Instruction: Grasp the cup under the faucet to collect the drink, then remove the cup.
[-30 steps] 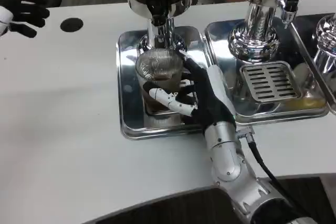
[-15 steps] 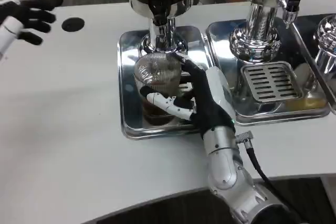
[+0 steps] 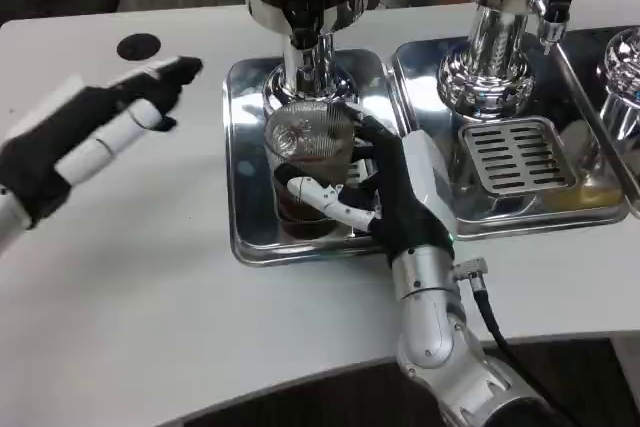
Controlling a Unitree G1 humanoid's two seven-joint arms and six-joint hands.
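In the head view, the right hand point(image 3: 385, 197) wraps its fingers around the clear ribbed cup point(image 3: 308, 167) and holds it. The cup stands on the shiny tray point(image 3: 245, 147), right under the faucet point(image 3: 305, 32), with dark drink inside. The left hand point(image 3: 95, 127) is off to the left above the white table point(image 3: 130, 297), fingers stretched out, holding nothing.
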